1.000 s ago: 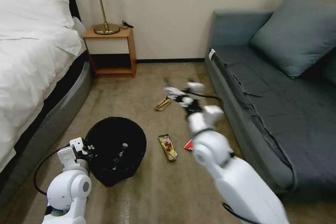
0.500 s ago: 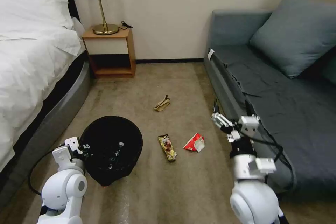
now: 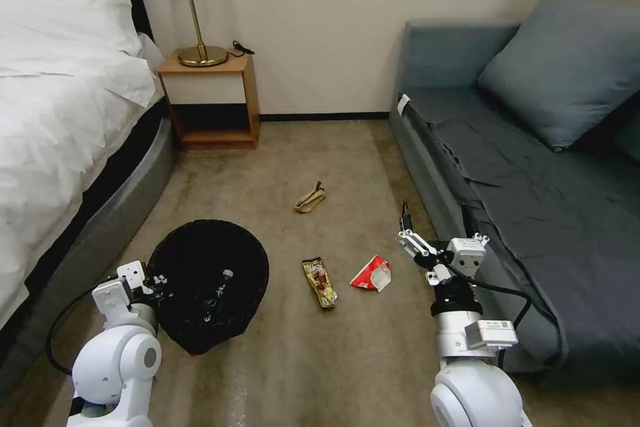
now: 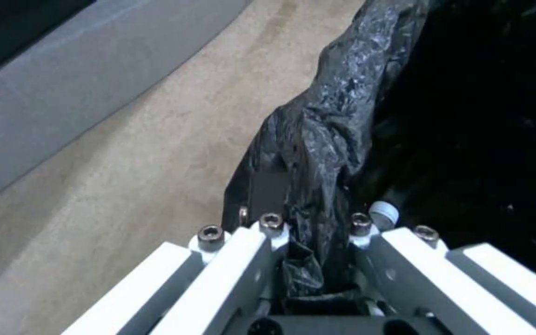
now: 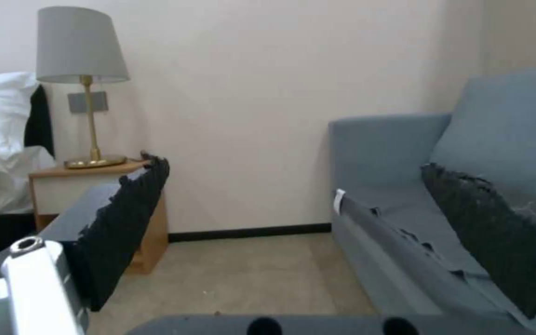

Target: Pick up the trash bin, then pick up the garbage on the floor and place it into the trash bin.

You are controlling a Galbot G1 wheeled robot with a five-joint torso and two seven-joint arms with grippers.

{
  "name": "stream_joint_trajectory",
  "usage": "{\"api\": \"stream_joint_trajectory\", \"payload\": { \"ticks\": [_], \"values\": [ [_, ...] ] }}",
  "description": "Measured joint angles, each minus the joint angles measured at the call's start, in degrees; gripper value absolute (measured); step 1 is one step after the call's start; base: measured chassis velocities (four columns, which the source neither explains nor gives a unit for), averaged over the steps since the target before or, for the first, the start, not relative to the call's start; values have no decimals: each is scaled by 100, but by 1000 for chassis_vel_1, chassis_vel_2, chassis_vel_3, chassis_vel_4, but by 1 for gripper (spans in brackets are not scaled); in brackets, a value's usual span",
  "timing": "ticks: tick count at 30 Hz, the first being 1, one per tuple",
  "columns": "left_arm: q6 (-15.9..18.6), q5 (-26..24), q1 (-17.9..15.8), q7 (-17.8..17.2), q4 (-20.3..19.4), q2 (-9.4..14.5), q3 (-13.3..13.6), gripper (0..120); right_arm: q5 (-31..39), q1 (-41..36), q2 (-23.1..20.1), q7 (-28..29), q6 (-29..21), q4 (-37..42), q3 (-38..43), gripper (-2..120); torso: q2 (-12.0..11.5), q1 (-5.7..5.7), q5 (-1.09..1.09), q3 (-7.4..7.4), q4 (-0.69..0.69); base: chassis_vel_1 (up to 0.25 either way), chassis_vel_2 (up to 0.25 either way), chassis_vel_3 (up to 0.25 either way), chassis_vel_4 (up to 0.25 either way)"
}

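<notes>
The trash bin (image 3: 200,260), round and black with a glossy liner, sits low at my left, its mouth tilted toward me. My left gripper (image 3: 157,280) is shut on its near-left rim; the left wrist view shows the jaws (image 4: 310,228) pinching the crumpled liner (image 4: 330,135). A clear bottle (image 3: 217,288) lies inside the bin. Garbage lies on the carpet: a tan scrap (image 3: 310,198), a yellow-brown snack wrapper (image 3: 319,281) and a red-and-white wrapper (image 3: 371,273). My right gripper (image 3: 435,223) hangs open and empty beside the sofa, just right of the red-and-white wrapper; its fingers (image 5: 125,218) stand wide apart.
A grey sofa (image 3: 533,200) runs along the right. The bed (image 3: 60,120) fills the left side. A wooden nightstand (image 3: 210,100) with a lamp stands at the far wall. The snack wrapper and the red-and-white wrapper lie on the carpet (image 3: 320,360) between the bin and the right arm.
My right arm has pulled back from over the tan scrap to beside the sofa, uncovering the red-and-white wrapper. The bin and left gripper have shifted slightly left.
</notes>
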Motion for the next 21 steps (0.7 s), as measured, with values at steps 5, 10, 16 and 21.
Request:
{"api": "stream_joint_trajectory", "payload": {
  "ticks": [5,10,16,21],
  "values": [
    [0,-3,-17,-1,12,-9,-1,2,1,46,-6,0,1,-47,-12,100,0,1,-1,1,0,-185,198,184,-194],
    [0,-1,-27,-4,27,-16,4,2,14,114,-21,30,-31,-110,-23,100,0,1,2,1,0,-175,174,180,-164],
    [0,-17,-64,-5,28,-4,1,2,59,211,-52,75,-120,-242,-89,100,0,1,0,1,0,-130,131,127,-143],
    [0,-22,-40,-10,-15,-1,-18,2,304,303,-125,153,-188,-365,-210,100,0,1,0,1,-1,-60,62,60,-54]
  ]
}}
